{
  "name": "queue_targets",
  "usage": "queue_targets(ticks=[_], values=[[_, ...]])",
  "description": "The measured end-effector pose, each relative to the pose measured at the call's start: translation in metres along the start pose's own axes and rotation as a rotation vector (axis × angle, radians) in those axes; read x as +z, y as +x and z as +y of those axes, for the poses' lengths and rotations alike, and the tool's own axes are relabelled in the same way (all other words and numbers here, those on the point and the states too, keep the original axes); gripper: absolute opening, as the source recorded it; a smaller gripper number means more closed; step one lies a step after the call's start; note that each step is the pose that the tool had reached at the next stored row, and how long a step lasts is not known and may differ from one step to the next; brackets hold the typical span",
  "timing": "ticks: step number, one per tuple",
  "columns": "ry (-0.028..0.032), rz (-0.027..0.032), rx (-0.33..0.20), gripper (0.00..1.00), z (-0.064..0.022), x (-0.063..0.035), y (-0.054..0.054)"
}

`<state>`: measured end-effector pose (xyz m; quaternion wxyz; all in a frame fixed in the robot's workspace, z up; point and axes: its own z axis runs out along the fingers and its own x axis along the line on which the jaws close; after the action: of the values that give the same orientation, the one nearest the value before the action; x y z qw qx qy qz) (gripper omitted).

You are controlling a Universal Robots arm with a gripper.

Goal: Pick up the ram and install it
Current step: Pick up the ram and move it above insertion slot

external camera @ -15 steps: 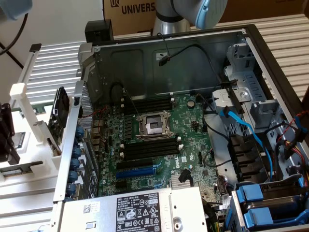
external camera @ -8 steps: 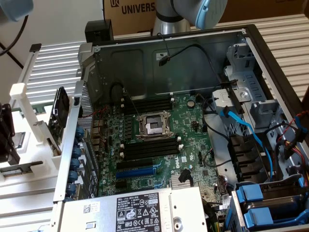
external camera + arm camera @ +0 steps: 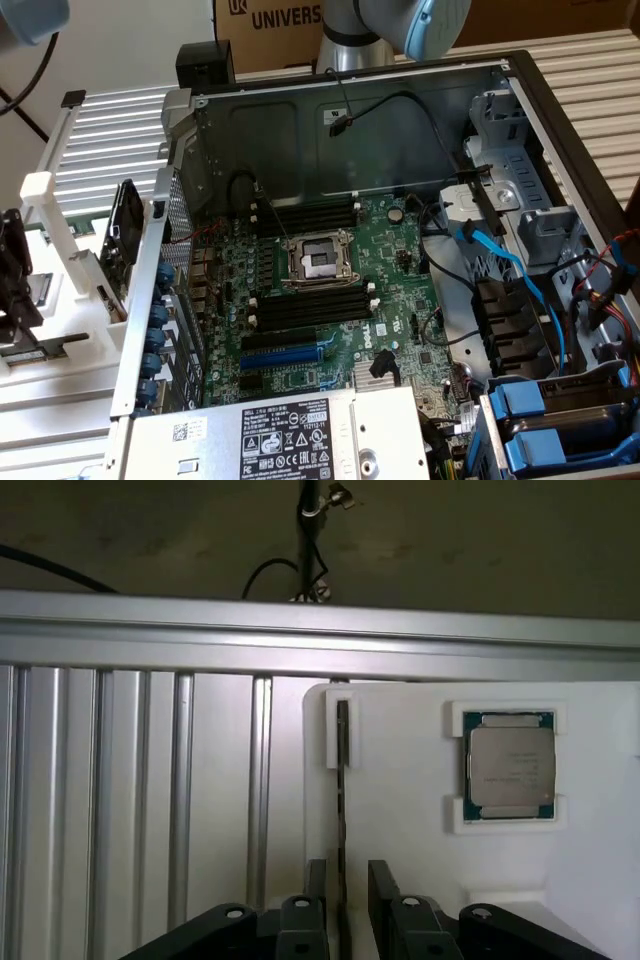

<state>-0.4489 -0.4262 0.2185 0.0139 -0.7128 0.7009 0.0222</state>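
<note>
ram: stands on edge in a narrow slot of the white holder [image 3: 400, 810], seen edge-on in the wrist view as a thin dark strip [image 3: 342, 780]; not lifted, not installed.
gripper [image 3: 346, 900]: jaws parted, one finger on each side of the ram's near end, a gap visible on both sides; nothing is gripped.
processor chip [image 3: 510, 765]: square and silver, seated in its own white cradle on the same holder, well apart from the ram slot.
desk: ribbed aluminium profile surface [image 3: 130, 800] beside and beyond the holder.
computer case [image 3: 350, 130]: open in the exterior view, motherboard [image 3: 330, 300] exposed.
memory slots [image 3: 310, 305]: long black rows on both sides of the CPU socket [image 3: 318, 262]; they look empty, though I cannot be sure.
risk, grasp: the fingers straddle only one end of the stick, so closing off-centre could tilt it in the slot, or pinch the slot wall instead.
risk, lift: an angled pull could bind the stick and drag the holder along.
risk, insertion: loose black cables [image 3: 440, 270] lie near the slots and could snag.
</note>
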Motion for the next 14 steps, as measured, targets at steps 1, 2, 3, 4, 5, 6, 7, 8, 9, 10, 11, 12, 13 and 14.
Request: queue_targets(ticks=[1, 2, 3, 4, 5, 6, 7, 8, 9, 10, 11, 12, 13, 14], values=[[-0.0002, 0.0036, -0.001, 0.31, -0.0001, 0.0037, -0.0014], [-0.0004, 0.0046, 0.0, 0.31, -0.0001, 0.005, -0.0023], [-0.0005, 0.0052, -0.001, 0.31, -0.0001, 0.0057, -0.003], [-0.0003, 0.0055, -0.001, 0.31, -0.0002, 0.0067, -0.0031], [-0.0003, 0.0067, -0.001, 0.31, -0.0002, 0.0078, -0.0035], [-0.0004, 0.0081, -0.001, 0.31, -0.0002, 0.0091, -0.0036], [-0.0007, 0.0123, -0.001, 0.31, -0.0002, 0.0099, -0.0036], [-0.001, 0.02, -0.001, 0.31, -0.0002, 0.0104, -0.0037], [-0.0012, 0.0274, -0.001, 0.31, -0.0002, 0.0108, -0.0038], [-0.0013, 0.0342, -0.001, 0.31, -0.0002, 0.0112, -0.0043], [-0.0017, 0.0414, -0.001, 0.31, -0.0002, 0.0117, -0.0053], [-0.0022, 0.0496, -0.001, 0.31, -0.0002, 0.0121, -0.0066], [-0.0022, 0.0521, -0.001, 0.31, -0.0001, 0.0123, -0.0074], [-0.0021, 0.0521, -0.001, 0.31, 0.0, 0.0124, -0.0074]])
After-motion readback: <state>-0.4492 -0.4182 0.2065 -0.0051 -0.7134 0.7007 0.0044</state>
